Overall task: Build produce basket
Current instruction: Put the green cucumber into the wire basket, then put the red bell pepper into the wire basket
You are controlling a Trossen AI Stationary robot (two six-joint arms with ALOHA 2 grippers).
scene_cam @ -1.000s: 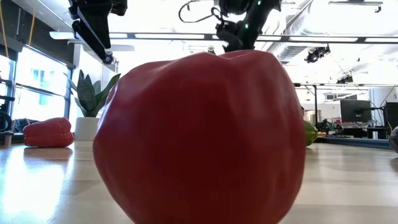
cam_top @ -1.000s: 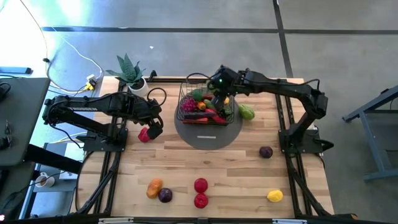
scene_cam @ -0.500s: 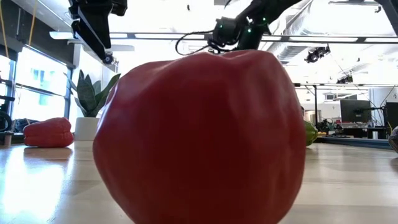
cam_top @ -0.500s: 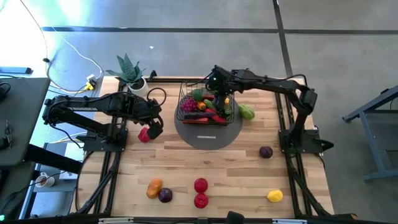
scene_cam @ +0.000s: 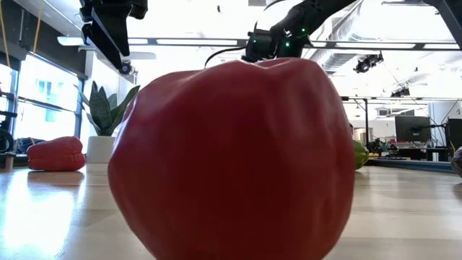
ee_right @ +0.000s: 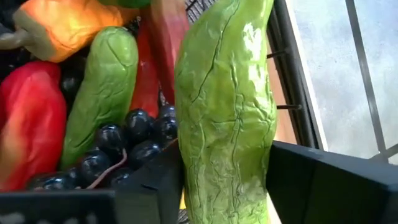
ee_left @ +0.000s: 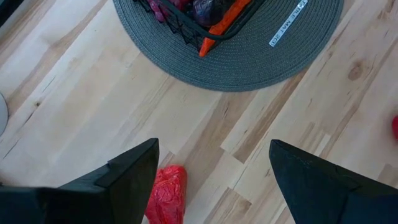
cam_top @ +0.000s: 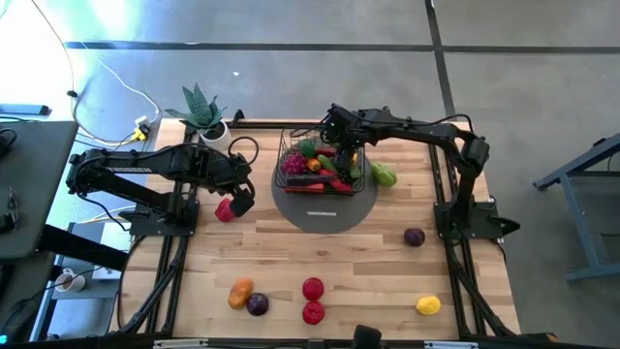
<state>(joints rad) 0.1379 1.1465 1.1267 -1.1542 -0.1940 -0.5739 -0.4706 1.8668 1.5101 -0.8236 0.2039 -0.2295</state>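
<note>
The black wire basket [cam_top: 320,165] stands on a grey round mat [cam_top: 325,208] at the table's far middle. It holds red, green, orange and purple produce [ee_right: 93,106]. My right gripper [cam_top: 339,147] is over the basket's right part, shut on a long green vegetable [ee_right: 224,106]. My left gripper [cam_top: 239,201] is open and empty above a red pepper [ee_left: 166,196] that lies on the table left of the mat. The pepper also shows in the high view [cam_top: 225,209]. My right gripper pinches the long green vegetable between its two fingers [ee_right: 158,186], one on each long side, near the end closest to the wrist [ee_right: 214,186]. The fingers lie along it. Its far end points out over the basket's contents; whether it touches them I cannot tell.
A green piece [cam_top: 385,174] lies right of the basket. A purple one [cam_top: 415,237], a yellow one [cam_top: 428,305], two red [cam_top: 313,299], an orange [cam_top: 240,293] and a purple [cam_top: 257,304] lie nearer the front. A potted plant [cam_top: 201,111] stands far left. A red piece [scene_cam: 231,159] fills the low view.
My right gripper has gone a little toward the table's left over the basket with the green vegetable, and its arm has folded in toward the basket.
</note>
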